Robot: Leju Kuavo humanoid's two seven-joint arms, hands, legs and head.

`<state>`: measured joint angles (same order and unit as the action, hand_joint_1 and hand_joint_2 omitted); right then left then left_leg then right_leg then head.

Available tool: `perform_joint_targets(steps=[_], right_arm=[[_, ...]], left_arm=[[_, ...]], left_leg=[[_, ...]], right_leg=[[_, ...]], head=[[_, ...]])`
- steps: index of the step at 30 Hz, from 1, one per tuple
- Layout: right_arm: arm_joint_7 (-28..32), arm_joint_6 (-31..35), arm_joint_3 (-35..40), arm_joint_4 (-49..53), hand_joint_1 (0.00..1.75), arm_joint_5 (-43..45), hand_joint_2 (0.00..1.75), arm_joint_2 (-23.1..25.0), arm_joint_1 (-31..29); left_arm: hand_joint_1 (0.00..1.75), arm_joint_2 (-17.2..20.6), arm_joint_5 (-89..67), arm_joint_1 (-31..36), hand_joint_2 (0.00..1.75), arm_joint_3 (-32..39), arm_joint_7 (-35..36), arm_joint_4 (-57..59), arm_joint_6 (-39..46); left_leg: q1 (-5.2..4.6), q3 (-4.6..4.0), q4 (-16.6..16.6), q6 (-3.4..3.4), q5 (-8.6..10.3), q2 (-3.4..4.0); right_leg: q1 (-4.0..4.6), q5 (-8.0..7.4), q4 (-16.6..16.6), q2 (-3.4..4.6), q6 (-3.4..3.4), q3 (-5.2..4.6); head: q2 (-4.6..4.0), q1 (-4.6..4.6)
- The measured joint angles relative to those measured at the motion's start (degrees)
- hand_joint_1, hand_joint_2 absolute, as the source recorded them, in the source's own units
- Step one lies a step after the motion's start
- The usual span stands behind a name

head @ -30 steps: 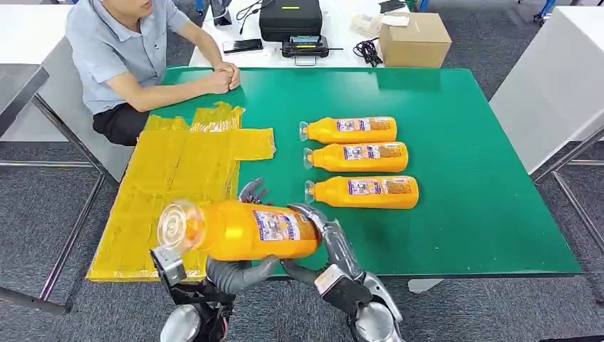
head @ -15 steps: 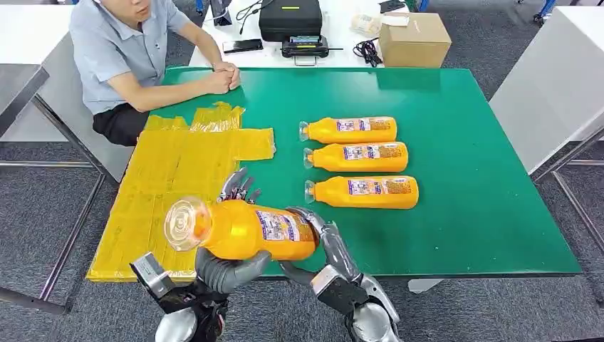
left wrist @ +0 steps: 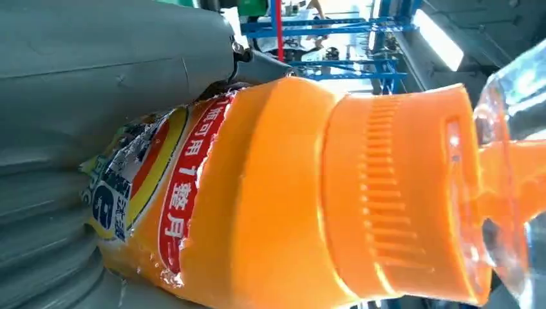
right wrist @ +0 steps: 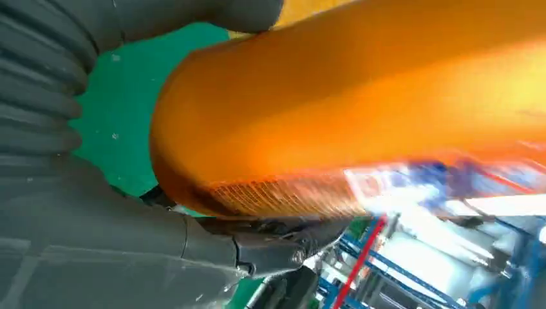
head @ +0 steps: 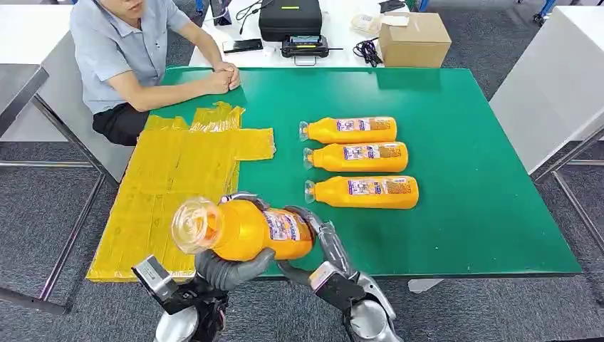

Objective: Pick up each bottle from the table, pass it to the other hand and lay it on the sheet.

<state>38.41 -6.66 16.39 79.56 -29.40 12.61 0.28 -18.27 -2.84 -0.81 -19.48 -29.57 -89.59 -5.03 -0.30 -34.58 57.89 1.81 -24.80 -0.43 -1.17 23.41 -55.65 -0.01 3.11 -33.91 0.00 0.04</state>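
Orange plastic bottle with clear cap, held lengthwise above the tabletop's near edge beside the crinkled yellow plastic sheet, fingers of left hand and right hand both clamped on it, apparently mid-handover.

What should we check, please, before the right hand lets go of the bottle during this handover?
1. Left hand wraps the held bottle: ok.
2. Right hand holds the bottle's base end: ok.
3. Left grip firm enough to carry it alone: cannot tell.
4. Yellow sheet has bare room for it: ok.
5. Person's hands are off the sheet: ok.
6. Three bottles lie apart from the handover: ok.
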Motion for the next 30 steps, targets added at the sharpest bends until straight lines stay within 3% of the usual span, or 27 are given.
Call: perform_joint_targets(steps=[5, 8, 17, 19, 25, 29, 30], right_arm=[[-1.4, 0.0, -0.4, -1.5, 0.00, 1.1, 1.75, 0.0, 0.1], [-2.6, 2.3, -1.0, -2.2, 0.00, 0.0, 1.75, 0.0, 0.1], [-4.3, 12.8, -5.6, -2.5, 0.00, -10.5, 1.75, 1.8, 0.9], [-4.1, 14.3, -6.3, -2.6, 0.00, -12.0, 1.75, 2.3, 0.6], [-3.5, 14.8, -8.2, -3.1, 0.00, -10.3, 1.75, 3.3, -0.6], [-2.5, 14.8, -10.0, -3.6, 0.00, -8.5, 1.75, 3.7, -1.1], [-2.4, 14.8, -10.2, -3.7, 0.00, -8.2, 1.75, 3.7, -1.2]], left_arm=[[1.75, 0.0, -0.8, 0.0, 1.75, -0.1, -0.1, -0.1, 0.5], [1.75, 0.0, -5.7, 0.0, 1.75, 0.1, 1.9, -0.8, 5.3], [1.75, 0.0, -52.0, 0.1, 1.75, 0.9, 13.9, -1.6, 26.1], [1.75, 0.2, -67.4, 0.9, 1.75, 0.9, 18.2, -1.5, 29.6], [1.75, 1.1, -85.5, 4.2, 1.75, 1.5, 28.6, 0.5, 30.2], [1.75, 6.7, -86.9, 8.7, 1.75, -1.7, 45.5, 3.4, 24.4], [1.75, 7.3, -87.0, 9.3, 1.75, -2.2, 47.0, 3.8, 23.8]], left_leg=[[0.00, 0.00, 0.0, 0.00, 0.00, 0.00], [0.00, 0.00, 0.0, 0.00, 0.00, -0.01], [0.00, -0.01, 0.0, 0.00, 0.00, 0.00], [0.00, -0.01, 0.0, 0.00, 0.00, -0.01], [0.00, -0.01, 0.0, 0.02, 0.04, -0.02], [0.01, 0.01, 0.0, 0.00, 0.07, 0.01], [0.01, 0.01, 0.0, 0.00, 0.07, 0.00]], right_leg=[[0.00, 0.00, 0.0, 0.00, 0.00, 0.00], [0.00, 0.00, 0.0, 0.00, 0.00, 0.00], [0.00, 0.00, 0.0, 0.00, 0.00, -0.01], [0.00, 0.00, 0.0, 0.00, 0.00, 0.00], [0.00, -0.01, 0.0, -0.01, 0.01, 0.01], [0.01, -0.02, 0.0, 0.00, 0.01, -0.01], [0.01, -0.02, 0.0, -0.01, 0.01, -0.01]], head=[[0.00, 0.00], [0.00, 0.02], [0.00, 0.00], [0.00, 0.02], [0.00, 0.04], [0.00, 0.00], [0.00, 0.02]])
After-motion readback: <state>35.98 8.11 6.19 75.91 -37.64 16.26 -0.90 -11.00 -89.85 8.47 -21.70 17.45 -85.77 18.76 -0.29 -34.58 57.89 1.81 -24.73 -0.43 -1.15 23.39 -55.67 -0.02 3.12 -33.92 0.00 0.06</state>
